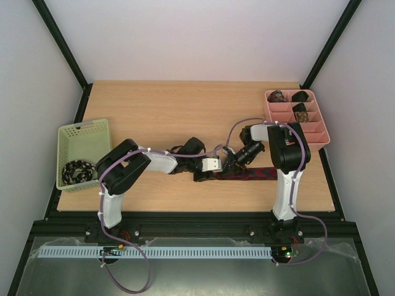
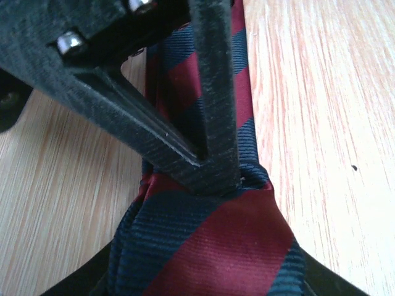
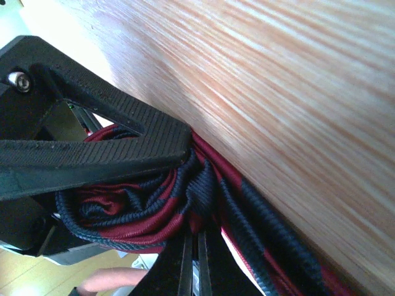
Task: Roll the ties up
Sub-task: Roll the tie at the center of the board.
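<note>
A dark red tie with navy stripes (image 1: 254, 174) lies lengthwise near the table's front edge, right of centre, with its left end bunched into a coil. My left gripper (image 1: 207, 173) holds that coil (image 2: 210, 240); its dark fingers (image 2: 77, 285) flank the fabric at both lower corners of the left wrist view. My right gripper (image 1: 232, 164) comes in from the right. Its fingers (image 3: 187, 265) are pressed together, with a fold of the tie (image 3: 142, 203) pinched at their tips. The ribbed black bar (image 3: 111, 151) across the right wrist view is a left finger.
A pink divided tray (image 1: 312, 137) at the back right holds four rolled ties (image 1: 301, 115) in its far compartments. A pale green mesh basket (image 1: 83, 132) at the left edge holds a black-and-white tie (image 1: 77, 171). Bare wood runs behind the arms.
</note>
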